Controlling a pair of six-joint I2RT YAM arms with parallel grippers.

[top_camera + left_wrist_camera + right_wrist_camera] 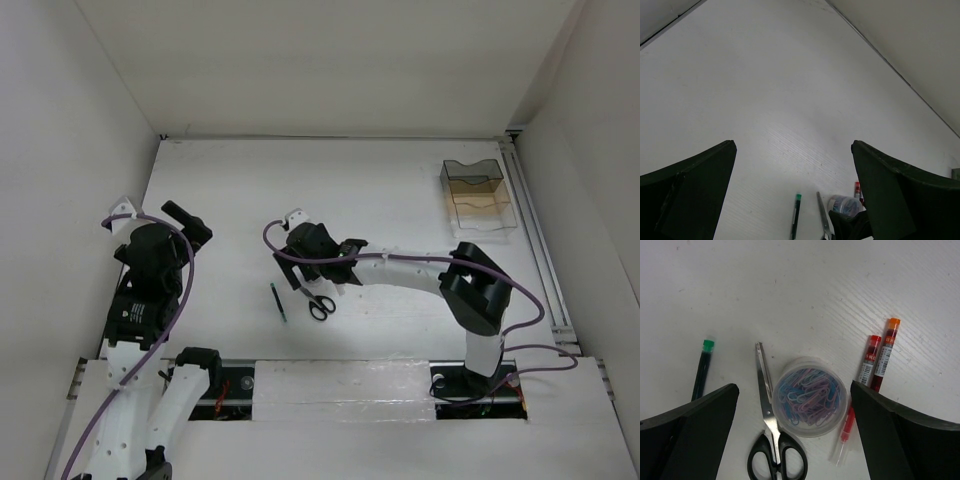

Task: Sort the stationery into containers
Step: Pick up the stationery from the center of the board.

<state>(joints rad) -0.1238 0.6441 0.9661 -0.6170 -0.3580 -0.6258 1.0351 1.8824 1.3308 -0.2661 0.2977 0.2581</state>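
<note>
Right jaws gape over scissors (769, 412) beside, perhaps touching, a paperclip tub (810, 396).

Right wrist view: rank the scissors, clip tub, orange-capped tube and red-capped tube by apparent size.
1. Scissors, the longest, though cut off by the frame's bottom edge.
2. Clip tub, the widest.
3. Orange-capped tube.
4. Red-capped tube, only slightly shorter; these two look nearly alike.

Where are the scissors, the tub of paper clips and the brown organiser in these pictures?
scissors (765, 395), right wrist view, on the blade.
tub of paper clips (809, 396), right wrist view, on its middle.
brown organiser (478, 185), top view, on its tinted wall.
</note>
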